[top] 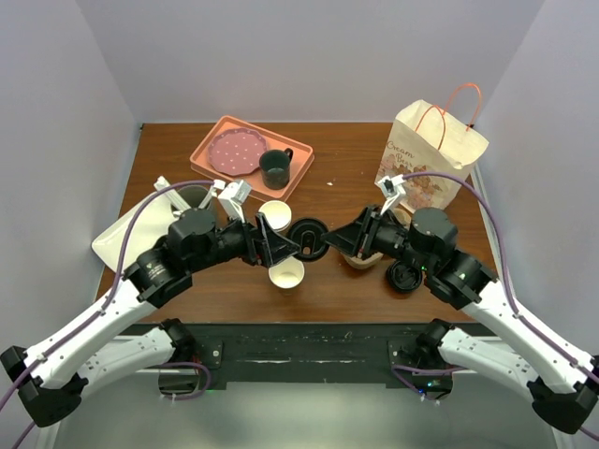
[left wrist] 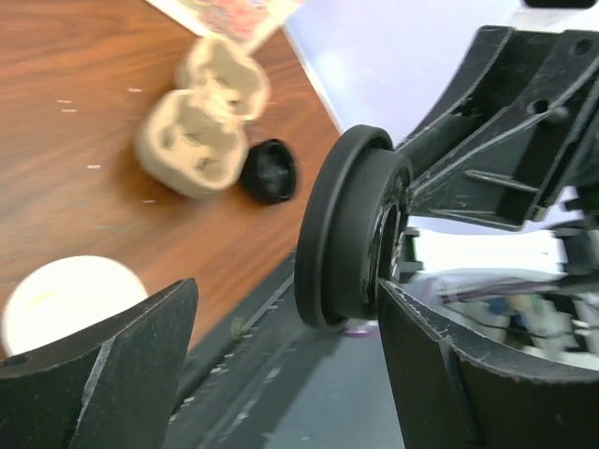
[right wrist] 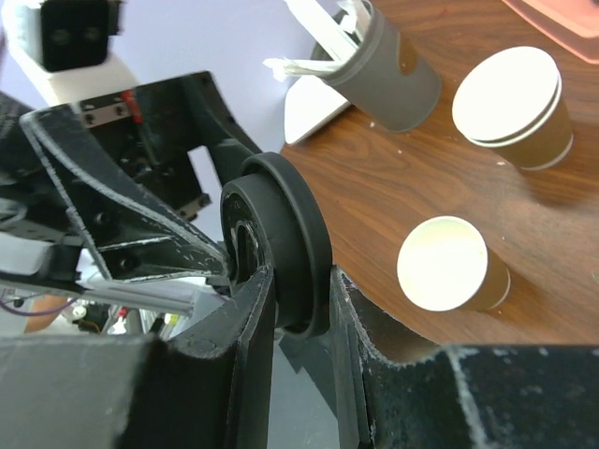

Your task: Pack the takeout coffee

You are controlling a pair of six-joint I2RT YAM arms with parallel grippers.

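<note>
My right gripper point(top: 339, 238) point(right wrist: 299, 299) is shut on a round black lid point(top: 309, 238) point(right wrist: 285, 243) and holds it about flat above the table. My left gripper point(top: 281, 245) point(left wrist: 281, 374) is open; the lid point(left wrist: 351, 234) sits against its right finger, far from the left one. Two tan paper cups stand open without lids: one point(top: 286, 273) point(right wrist: 449, 265) point(left wrist: 65, 299) below the grippers, and one point(top: 274, 213) point(right wrist: 513, 108) behind them. No cup with a lid on it shows.
A cardboard cup carrier point(top: 360, 254) point(left wrist: 201, 126) lies under the right gripper, with a second black lid point(top: 404, 276) point(left wrist: 270, 170) beside it. A paper bag point(top: 432, 154) stands back right. An orange tray point(top: 295, 154) holds a pink plate and a green mug point(top: 275, 168). A white plate point(top: 126, 234) and a grey holder point(right wrist: 388, 65) are at left.
</note>
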